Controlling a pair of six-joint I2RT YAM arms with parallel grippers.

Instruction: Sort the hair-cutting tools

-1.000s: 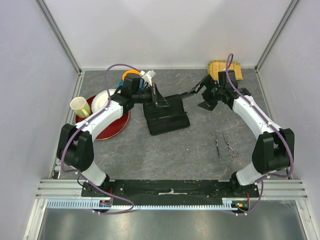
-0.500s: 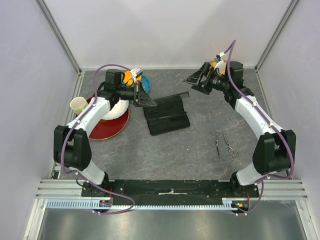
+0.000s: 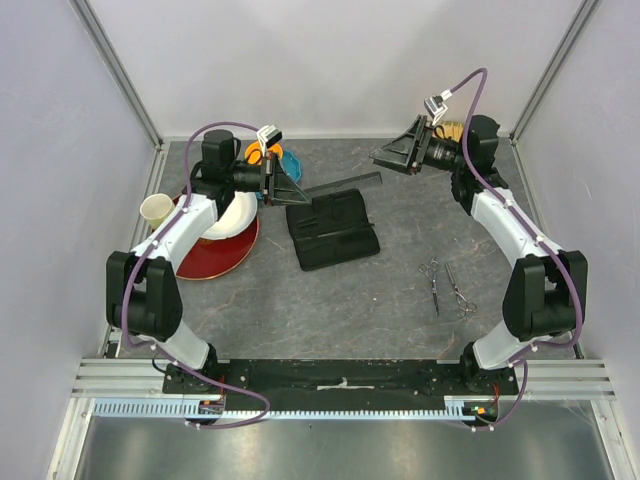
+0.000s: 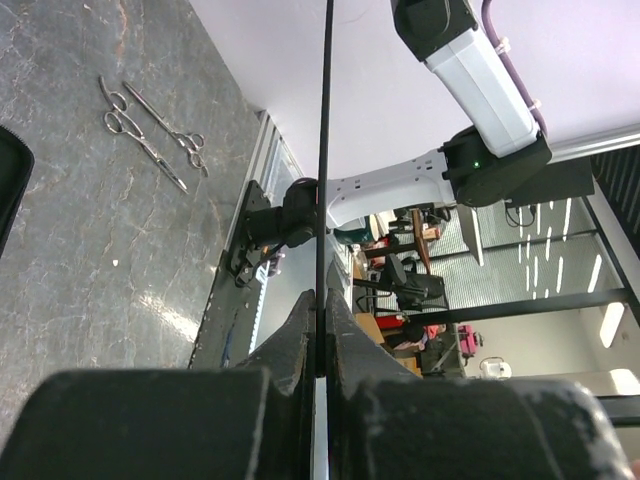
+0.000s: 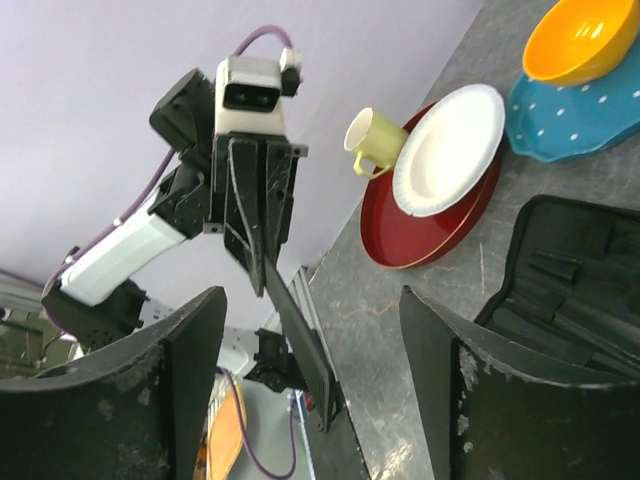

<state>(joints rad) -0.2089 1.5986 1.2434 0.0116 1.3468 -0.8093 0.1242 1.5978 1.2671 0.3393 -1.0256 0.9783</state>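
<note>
Firmly, the left gripper [image 3: 288, 193] clenches a black comb [image 3: 345, 185] that juts past its fingertips; the right gripper [image 3: 388, 158] stands spread, released; two scissors [image 3: 447, 285] lie well away from both.

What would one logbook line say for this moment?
left jaws: shut on black comb | right jaws: open, empty | two scissors: on table | case: open

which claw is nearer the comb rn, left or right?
Left. The left claw is shut on one end of the comb, which sticks out toward the right arm. The right claw is open, past the comb's free end and not touching it.
</note>
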